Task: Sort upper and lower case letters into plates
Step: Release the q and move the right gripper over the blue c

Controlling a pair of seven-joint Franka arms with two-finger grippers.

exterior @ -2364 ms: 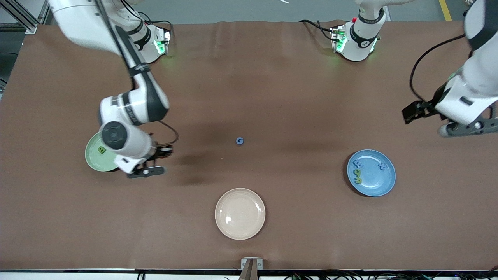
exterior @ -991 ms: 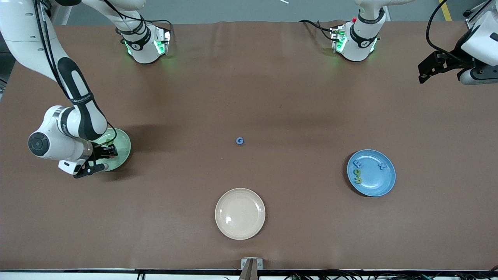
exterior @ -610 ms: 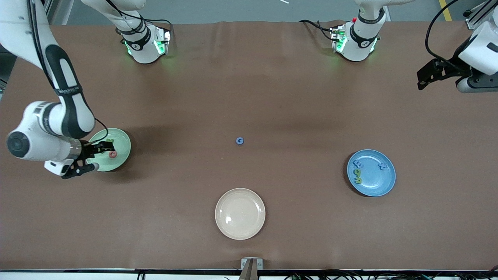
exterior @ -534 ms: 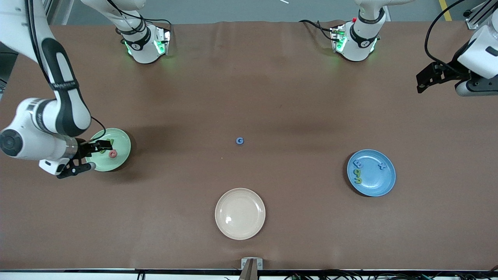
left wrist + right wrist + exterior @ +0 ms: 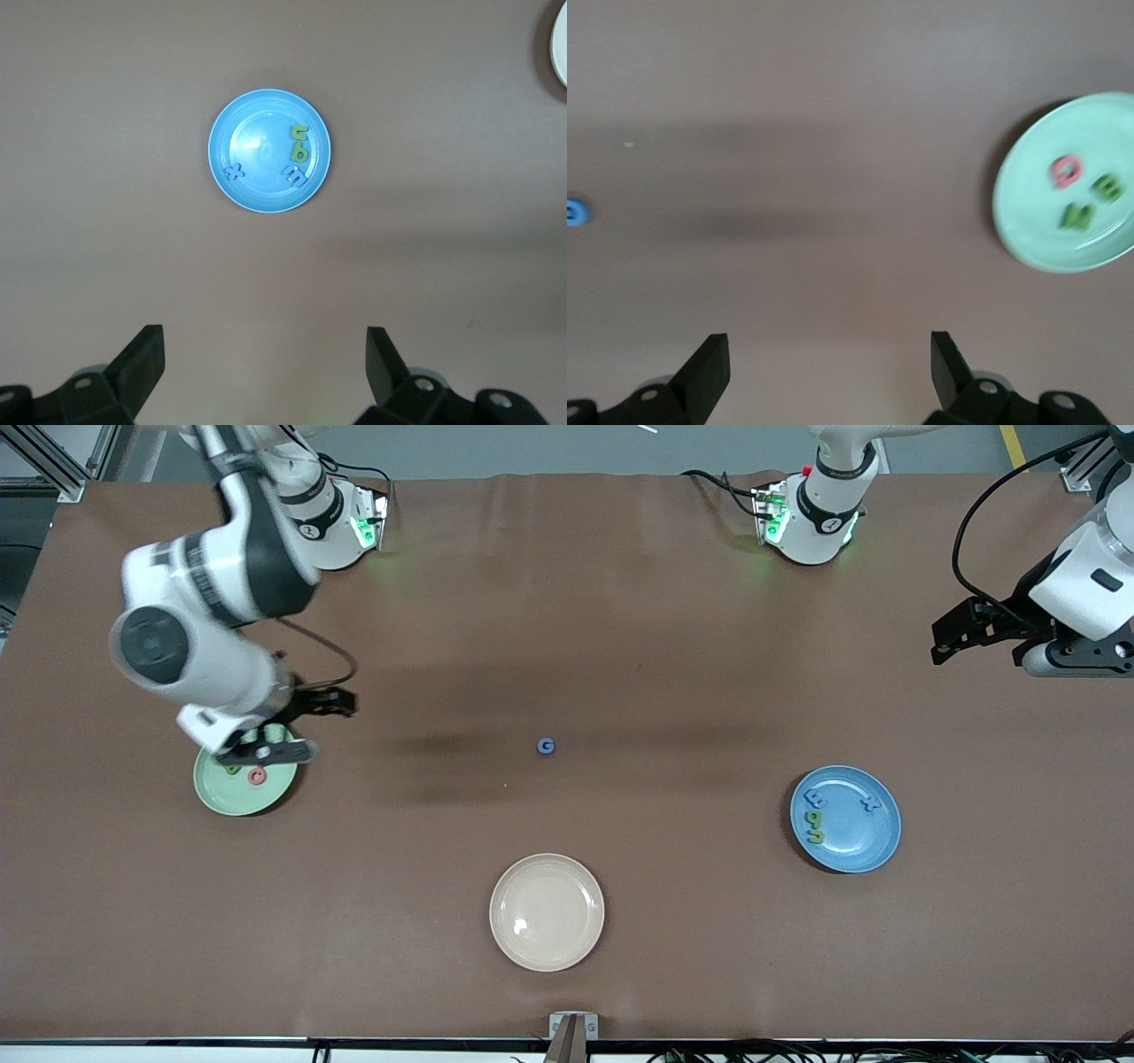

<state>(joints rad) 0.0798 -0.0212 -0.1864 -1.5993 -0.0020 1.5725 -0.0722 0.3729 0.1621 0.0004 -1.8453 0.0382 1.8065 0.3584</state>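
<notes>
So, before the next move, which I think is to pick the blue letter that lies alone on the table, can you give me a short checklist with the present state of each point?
1. Right gripper open and empty, over the table beside the pale green plate: ok.
2. Red-pink letter released and lying in the pale green plate: ok.
3. Blue letter alone on the bare cloth near the table's middle, nothing close to it: ok.
4. Left gripper open and empty, waiting over the left arm's end of the table, out of the way: ok.
5. Blue plate has free room for one more letter: ok.
6. Case of the blue letter, which decides the plate: cannot tell.
</notes>
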